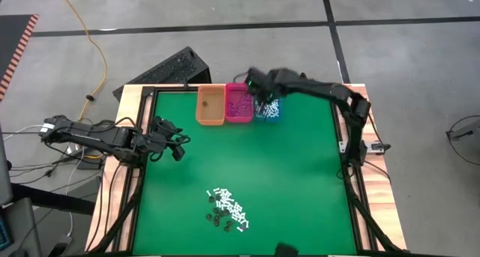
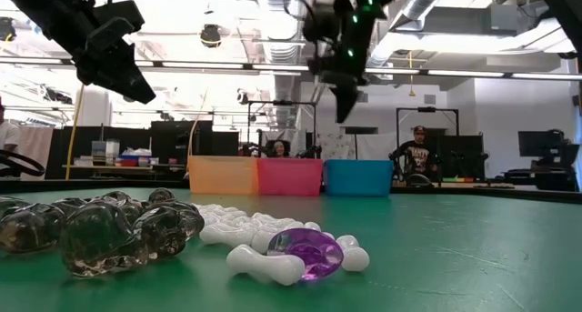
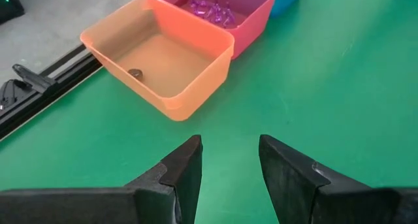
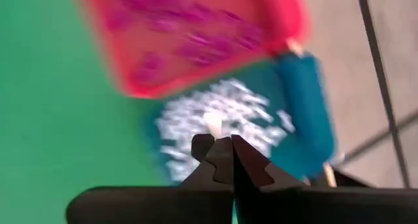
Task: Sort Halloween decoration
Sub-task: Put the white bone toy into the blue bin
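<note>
**Three bins part-filled, one pile left to sort**

Three bins stood in a row at the upper middle of the high view: an orange bin [image 1: 211, 106], a pink bin [image 1: 239, 103] and a teal bin [image 1: 268, 111]. We judged the sorting well under way but not finished. The pink bin held a cluster of purple bits [image 3: 210, 10], too many and too bunched for us to count. The teal bin held a heap of white sticks [image 4: 222, 123], blurred and likewise uncountable. The orange bin held only one dark bit [image 3: 134, 73] that we could see.

What was left lay in a loose pile [image 1: 227, 210] at the lower middle of the high view: mostly white sticks, several dark bits and at least one purple bit [image 2: 306, 251]. We put it at a couple of dozen pieces, too small for an exact count.

Our right gripper [image 4: 219, 145] hung over the teal bin, fingers pinched together with a white stick [image 4: 213, 124] at their tips. Our left gripper [image 3: 228, 160] waited at the left of the table, fingers apart and empty.
</note>
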Robot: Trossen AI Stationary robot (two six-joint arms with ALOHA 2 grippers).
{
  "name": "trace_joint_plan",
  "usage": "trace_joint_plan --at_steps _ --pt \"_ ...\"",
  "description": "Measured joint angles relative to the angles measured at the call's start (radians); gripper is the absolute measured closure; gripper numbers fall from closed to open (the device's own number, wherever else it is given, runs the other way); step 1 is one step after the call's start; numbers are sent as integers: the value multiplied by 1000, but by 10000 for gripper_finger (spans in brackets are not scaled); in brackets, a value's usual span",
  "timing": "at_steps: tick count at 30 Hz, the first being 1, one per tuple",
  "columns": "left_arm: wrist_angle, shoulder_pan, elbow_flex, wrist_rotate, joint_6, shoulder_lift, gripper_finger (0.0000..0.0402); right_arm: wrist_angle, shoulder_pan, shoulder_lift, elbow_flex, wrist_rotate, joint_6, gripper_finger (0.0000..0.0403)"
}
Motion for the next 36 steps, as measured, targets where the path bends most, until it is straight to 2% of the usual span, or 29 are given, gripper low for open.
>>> trace_joint_plan --at_steps 3,7,12,15,17,20,25,29,32,36 --pt "-3 0 0 0 -8 0 258 -3 -93 11 -4 -18 7 376" --pt "-8 0 0 1 -13 0 258 -10 -165 16 -5 -95 41 302" --pt "-13 0 0 0 -15 0 258 -2 -183 15 -5 -110 71 206" --pt "-13 0 0 0 -15 0 258 -14 -165 15 -5 -133 73 181" --pt "-13 0 0 0 -16 0 258 0 -136 15 -5 -232 70 179" --pt "-13 0 0 0 -16 0 258 42 -54 15 -5 -384 99 188" --pt "-12 0 0 0 -17 0 258 131 178 15 -4 -420 131 209" --pt "-12 0 0 0 -17 0 258 256 385 15 -4 -355 181 218" --pt "-12 0 0 0 -17 0 258 359 520 22 -4 -257 203 221" --pt "-12 0 0 0 -31 0 258 452 647 78 -3 -177 207 223"
